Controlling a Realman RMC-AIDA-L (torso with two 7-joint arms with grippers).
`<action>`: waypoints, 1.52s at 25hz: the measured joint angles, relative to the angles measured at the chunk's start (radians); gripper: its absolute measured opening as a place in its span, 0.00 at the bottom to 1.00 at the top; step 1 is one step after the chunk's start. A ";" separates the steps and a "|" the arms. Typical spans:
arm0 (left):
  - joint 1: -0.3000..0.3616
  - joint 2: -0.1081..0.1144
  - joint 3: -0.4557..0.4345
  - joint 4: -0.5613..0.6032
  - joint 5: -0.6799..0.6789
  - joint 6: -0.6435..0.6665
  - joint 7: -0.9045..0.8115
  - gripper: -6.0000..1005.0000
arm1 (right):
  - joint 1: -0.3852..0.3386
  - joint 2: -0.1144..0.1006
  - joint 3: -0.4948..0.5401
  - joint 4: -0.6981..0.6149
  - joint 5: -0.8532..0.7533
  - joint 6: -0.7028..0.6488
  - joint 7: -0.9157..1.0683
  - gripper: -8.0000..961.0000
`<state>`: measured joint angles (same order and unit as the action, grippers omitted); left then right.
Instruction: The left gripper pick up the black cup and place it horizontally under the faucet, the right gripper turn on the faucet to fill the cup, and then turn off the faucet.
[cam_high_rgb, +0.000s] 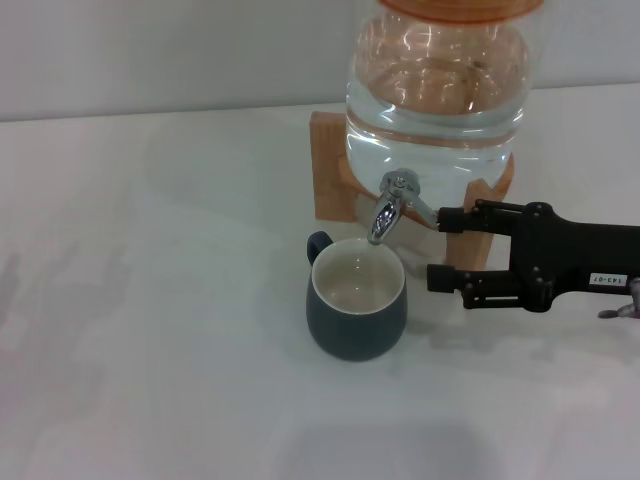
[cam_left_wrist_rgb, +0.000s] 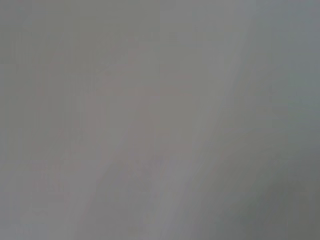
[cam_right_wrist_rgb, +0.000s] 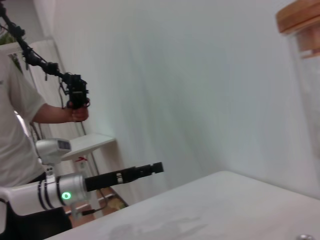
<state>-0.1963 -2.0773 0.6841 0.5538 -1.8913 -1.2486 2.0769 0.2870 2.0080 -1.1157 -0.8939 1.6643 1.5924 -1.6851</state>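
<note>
The black cup (cam_high_rgb: 357, 320) stands upright on the white table, its cream inside right below the spout of the chrome faucet (cam_high_rgb: 390, 205). Its handle points to the back left. My right gripper (cam_high_rgb: 445, 248) reaches in from the right and is open; its upper finger lies at the tip of the faucet's lever, the lower finger beside the cup's rim. My left gripper (cam_right_wrist_rgb: 155, 167) shows only in the right wrist view, held in the air far off to the side of the table. The left wrist view shows only blurred grey.
The faucet sits on a clear glass jar (cam_high_rgb: 435, 100) of water on a wooden stand (cam_high_rgb: 330, 170) at the back. The jar's wooden lid (cam_right_wrist_rgb: 300, 17) shows in the right wrist view. A person (cam_right_wrist_rgb: 20, 125) stands beyond the table (cam_right_wrist_rgb: 225, 205).
</note>
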 joint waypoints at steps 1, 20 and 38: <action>0.000 0.000 0.000 0.000 0.000 0.000 0.000 0.50 | 0.001 0.000 -0.009 -0.002 0.004 0.002 0.000 0.86; 0.015 -0.001 0.000 -0.003 -0.003 -0.011 0.000 0.50 | -0.062 -0.004 0.028 -0.026 0.025 0.089 0.001 0.86; 0.014 -0.001 0.000 -0.029 -0.039 -0.017 0.030 0.50 | -0.052 0.001 -0.269 -0.056 0.130 0.003 -0.026 0.86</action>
<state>-0.1827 -2.0781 0.6842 0.5251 -1.9300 -1.2655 2.1067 0.2351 2.0090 -1.3851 -0.9495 1.7939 1.5955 -1.7113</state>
